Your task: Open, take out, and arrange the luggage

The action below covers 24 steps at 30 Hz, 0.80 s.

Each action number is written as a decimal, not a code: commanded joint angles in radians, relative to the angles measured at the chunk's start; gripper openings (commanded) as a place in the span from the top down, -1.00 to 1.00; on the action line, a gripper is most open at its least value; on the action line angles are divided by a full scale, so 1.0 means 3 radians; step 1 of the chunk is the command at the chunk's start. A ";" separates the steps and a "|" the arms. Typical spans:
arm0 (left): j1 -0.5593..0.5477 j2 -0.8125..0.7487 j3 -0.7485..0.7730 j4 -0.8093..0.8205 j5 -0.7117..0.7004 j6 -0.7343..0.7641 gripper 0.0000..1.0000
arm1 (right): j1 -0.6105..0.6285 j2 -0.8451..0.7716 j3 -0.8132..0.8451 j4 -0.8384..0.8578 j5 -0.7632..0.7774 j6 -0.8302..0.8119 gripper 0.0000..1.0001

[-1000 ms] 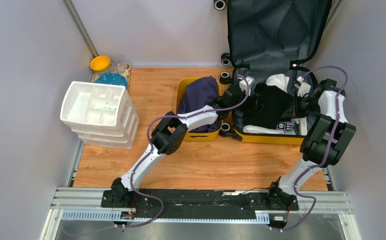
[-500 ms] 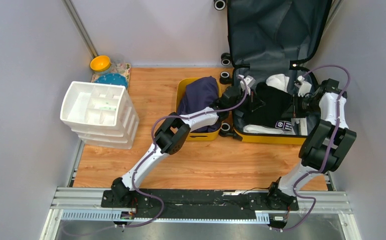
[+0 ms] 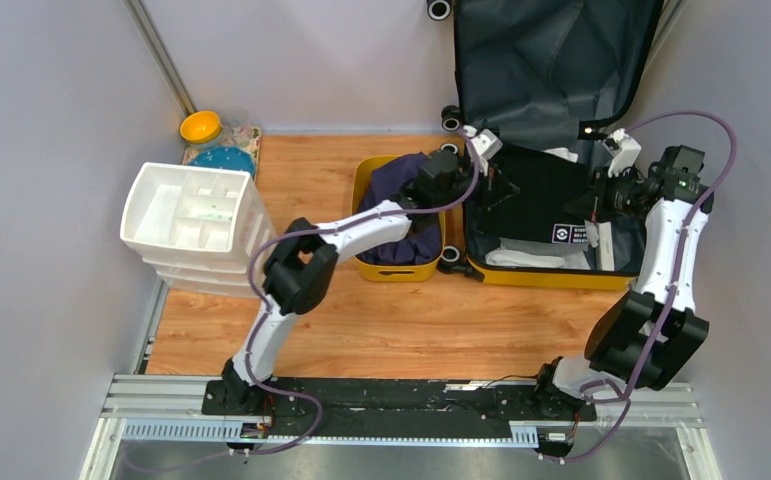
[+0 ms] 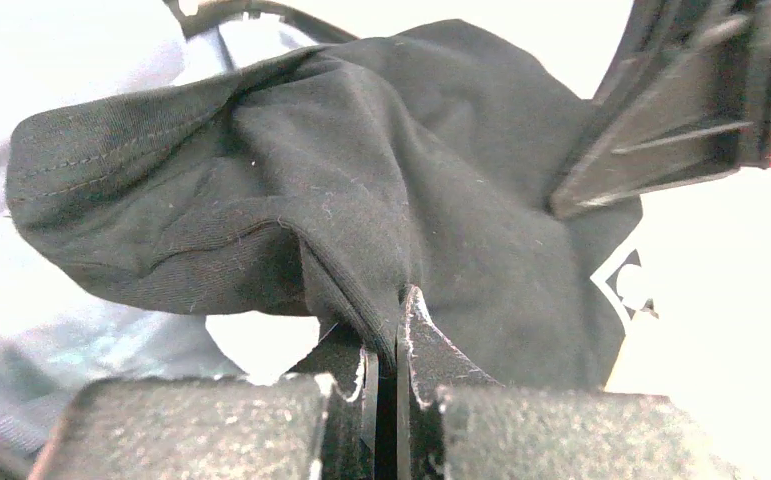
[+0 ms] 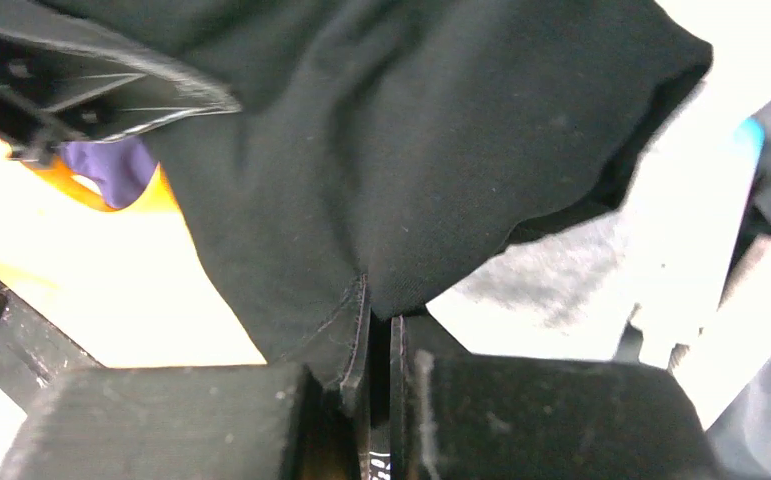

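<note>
The luggage [image 3: 541, 277], a yellow hard-shell suitcase, lies open at the back right, its dark-lined lid [image 3: 551, 60] leaning on the wall. A black garment [image 3: 541, 195] with a white logo hangs stretched above its lower half. My left gripper [image 3: 489, 190] is shut on the garment's left edge. The left wrist view shows a fold of the black cloth [image 4: 361, 180] pinched between the jaws of the left gripper [image 4: 391, 330]. My right gripper [image 3: 597, 205] is shut on the right edge. In the right wrist view, the cloth [image 5: 411, 130] runs into the closed right gripper [image 5: 379, 320].
White items [image 3: 521, 258] lie in the suitcase under the garment. A small yellow tub [image 3: 396, 272] holding navy cloth [image 3: 401, 190] stands left of the suitcase. A white drawer organiser [image 3: 199, 225] sits at the left, with a yellow bowl [image 3: 201, 127] and a blue plate [image 3: 225, 160] behind it.
My left gripper has shut on the black garment and risen. The right arm has risen and moved back a little, and the garment is lifted and spread between both.
</note>
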 commanded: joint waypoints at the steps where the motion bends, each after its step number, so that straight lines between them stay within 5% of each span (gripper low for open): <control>1: 0.0108 -0.1050 -0.0544 0.0137 0.0241 0.0342 1.00 | 0.0132 -0.0278 0.0108 0.0328 -0.0505 0.0198 1.00; 15: 0.0660 -0.2901 -0.2486 -0.0589 0.0180 0.0711 1.00 | 0.1860 -0.0468 -0.0378 0.1749 -0.0112 0.1501 1.00; 24: 0.1243 -0.2694 -0.2881 -0.0794 -0.0031 0.0875 1.00 | 0.2623 0.0549 -0.0159 0.2287 0.0705 0.1871 1.00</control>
